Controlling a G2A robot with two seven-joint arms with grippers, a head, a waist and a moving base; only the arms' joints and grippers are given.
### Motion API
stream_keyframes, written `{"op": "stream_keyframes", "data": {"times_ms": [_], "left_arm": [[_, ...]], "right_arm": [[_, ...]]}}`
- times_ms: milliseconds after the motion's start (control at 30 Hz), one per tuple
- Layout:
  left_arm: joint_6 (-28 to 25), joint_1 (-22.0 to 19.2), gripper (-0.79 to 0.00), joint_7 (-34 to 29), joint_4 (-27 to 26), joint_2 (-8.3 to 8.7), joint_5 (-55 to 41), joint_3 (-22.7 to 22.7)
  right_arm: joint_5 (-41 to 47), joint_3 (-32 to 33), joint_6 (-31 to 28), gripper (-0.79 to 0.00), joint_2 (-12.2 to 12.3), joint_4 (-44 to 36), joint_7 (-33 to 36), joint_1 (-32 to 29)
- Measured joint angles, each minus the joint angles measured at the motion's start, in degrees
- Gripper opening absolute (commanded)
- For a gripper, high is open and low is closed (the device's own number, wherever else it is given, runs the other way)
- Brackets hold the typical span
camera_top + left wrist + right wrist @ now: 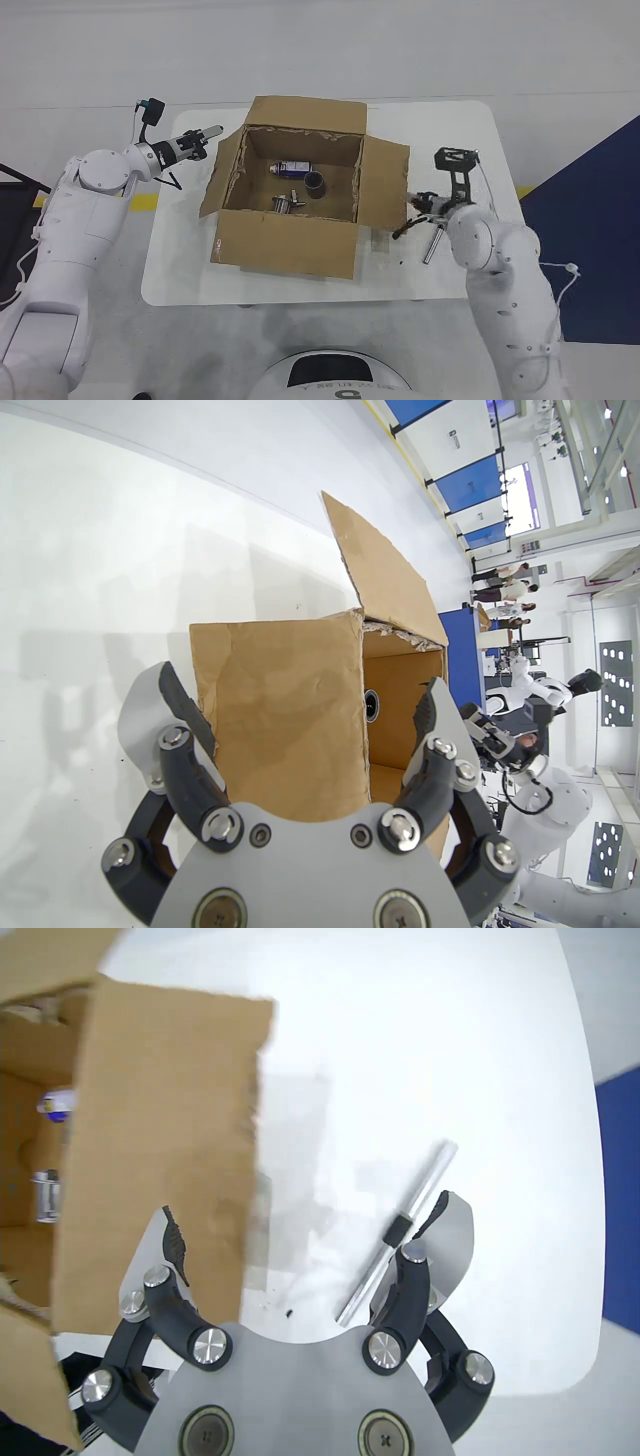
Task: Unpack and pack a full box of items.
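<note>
box of cardboard stands open on the white table in the top view, holding a small can, a black ring and a metal part, with the left gripper near its left flap and the right gripper near its right flap. in the left wrist view the left gripper has its 2 fingers apart and empty, facing that flap. in the right wrist view the right gripper is apart and empty too, and a metal rod lies on the table beside 1 finger.

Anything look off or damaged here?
The box is damaged: the fold of one flap is torn and frayed. A metal rod lies on the table outside it. Nothing spilled.
</note>
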Motion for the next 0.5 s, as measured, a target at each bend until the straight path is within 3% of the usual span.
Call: {"op": "stream_keyframes", "data": {"times_ms": [67,300,500], "left_arm": [[0.0,0.0,0.000,0.0,0.0,0.00,0.0,0.0],[0.0,0.0,0.000,0.0,0.0,0.00,0.0,0.0],[0.0,0.0,0.000,0.0,0.0,0.00,0.0,0.0]], "right_arm": [[-1.8,0.5,2.2,-0.120,0.0,2.9,3.4,0.9],[-6.2,-0.2,6.6,-0.326,-0.2,11.6,9.5,5.7],[-6.9,-0.1,5.2,-0.397,-0.8,21.9,10.9,10.3]]}}
